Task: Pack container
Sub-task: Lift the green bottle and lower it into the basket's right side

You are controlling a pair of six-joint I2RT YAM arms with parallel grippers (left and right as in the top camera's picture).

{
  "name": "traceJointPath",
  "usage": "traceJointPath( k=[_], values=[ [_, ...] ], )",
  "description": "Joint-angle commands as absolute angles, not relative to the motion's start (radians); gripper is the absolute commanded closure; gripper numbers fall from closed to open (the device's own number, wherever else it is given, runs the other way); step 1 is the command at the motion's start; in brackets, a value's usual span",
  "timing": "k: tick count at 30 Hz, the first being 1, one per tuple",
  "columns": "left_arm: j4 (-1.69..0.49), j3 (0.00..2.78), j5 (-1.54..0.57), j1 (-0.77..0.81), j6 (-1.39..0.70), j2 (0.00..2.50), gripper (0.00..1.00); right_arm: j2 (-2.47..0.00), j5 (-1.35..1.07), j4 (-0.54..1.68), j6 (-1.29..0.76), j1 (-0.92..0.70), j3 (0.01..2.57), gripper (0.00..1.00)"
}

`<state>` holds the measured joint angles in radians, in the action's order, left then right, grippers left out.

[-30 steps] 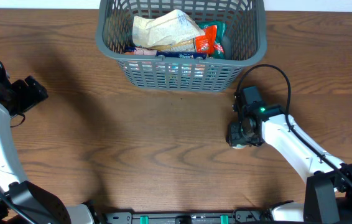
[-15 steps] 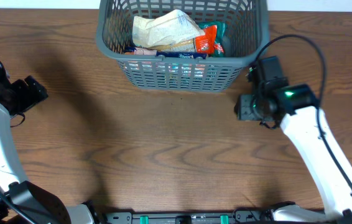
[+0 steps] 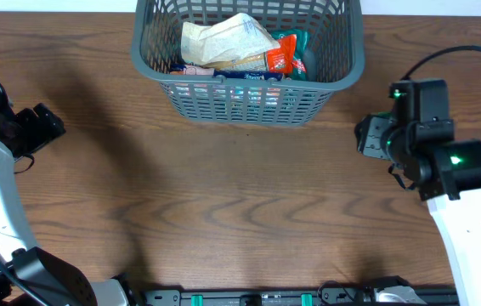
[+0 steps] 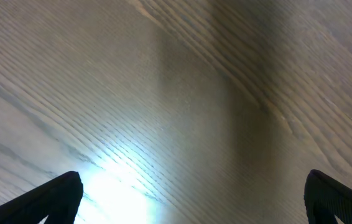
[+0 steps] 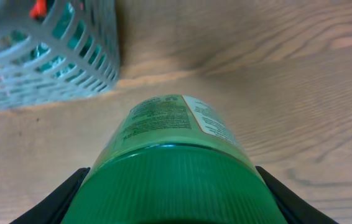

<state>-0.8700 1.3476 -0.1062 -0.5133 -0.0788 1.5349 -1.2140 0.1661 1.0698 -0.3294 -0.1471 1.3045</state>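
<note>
The dark grey slotted container (image 3: 249,100) stands at the table's far middle and holds a crumpled tan bag (image 3: 223,41) and an orange and green packet (image 3: 285,55). Its corner shows in the right wrist view (image 5: 45,68). My right gripper (image 3: 373,138) is shut on a green-lidded jar (image 5: 173,168) and holds it above the table, to the right of the container. My left gripper (image 4: 191,199) is open and empty over bare wood at the far left edge (image 3: 43,127).
The wooden table (image 3: 223,212) spreads out in front of the container. A black cable (image 3: 461,53) arcs over the right arm.
My right gripper has lifted the jar off the table and carried it up and to the right. The left arm has not moved.
</note>
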Motion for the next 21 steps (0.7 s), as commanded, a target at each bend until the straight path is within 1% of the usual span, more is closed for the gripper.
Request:
traceJointPath(
  k=[1, 6, 9, 12, 21],
  values=[
    [-0.869, 1.345, -0.117, -0.511, -0.08, 1.52, 0.01, -1.175, 0.221, 1.028, -0.319, -0.135, 1.328, 0.99],
    [-0.87, 1.345, -0.122, -0.511, -0.08, 1.52, 0.01, -1.172, 0.114, 0.902, -0.118, -0.136, 1.37, 0.99],
    [-0.872, 1.345, -0.124, -0.511, -0.08, 1.52, 0.01, -1.212, 0.098, 0.94, -0.08, -0.136, 1.472, 0.99],
    [-0.873, 1.345, -0.124, -0.511, -0.08, 1.52, 0.01, -1.3, 0.091, 1.026, -0.035, -0.136, 1.636, 0.99],
    [-0.873, 1.345, -0.124, -0.511, -0.08, 1.52, 0.01, -1.686, 0.021, 1.287, 0.058, -0.146, 2.278, 0.99]
  ],
)
